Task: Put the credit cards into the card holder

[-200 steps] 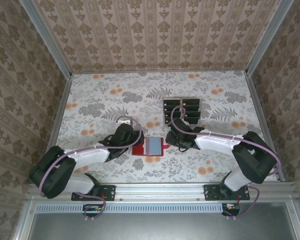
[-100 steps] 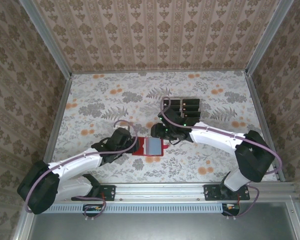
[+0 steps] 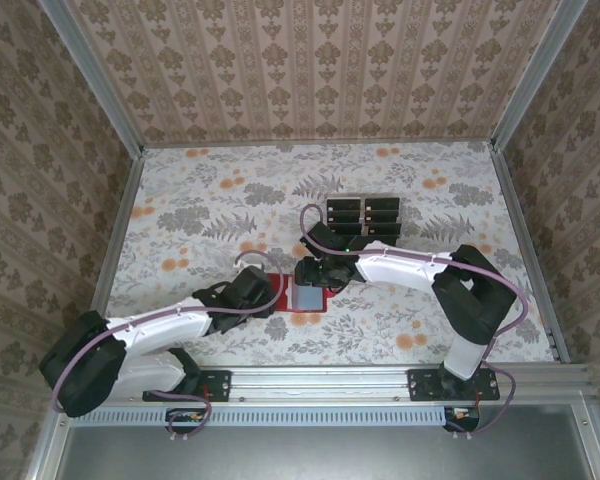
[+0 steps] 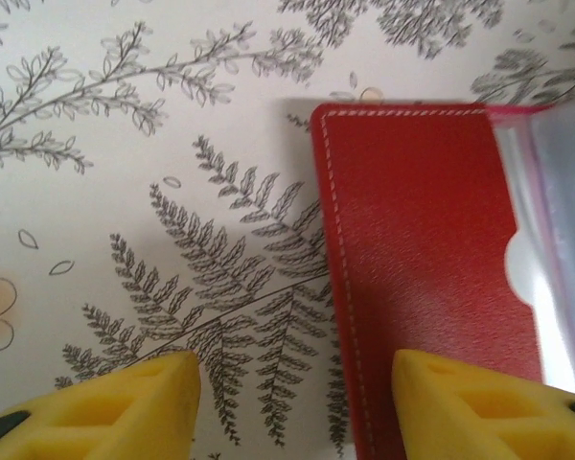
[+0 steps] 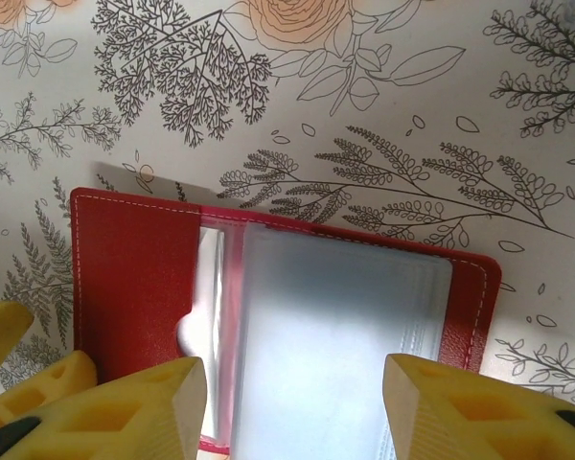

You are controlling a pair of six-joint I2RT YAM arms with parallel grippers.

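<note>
- Covering the table [image 3: 180, 215] is a pale cloth printed with grey ferns and orange flowers. Walls [image 3: 320, 70] papered in a brown damask pattern close it in at the back and both sides.
- The card holder [image 3: 302, 297] lies open and flat near the front middle of the table, its red cover spread out and its clear plastic sleeves [image 5: 345, 335] showing inside.
- The credit cards [image 3: 362, 218] sit in dark rows farther back, apart from the holder.
- The left gripper [image 4: 297, 402] hovers with its fingers wide apart astride the holder's left edge, gripping nothing.
- The right gripper [image 5: 292, 402] hangs over the sleeves, fingers spread wide, nothing held.
</note>
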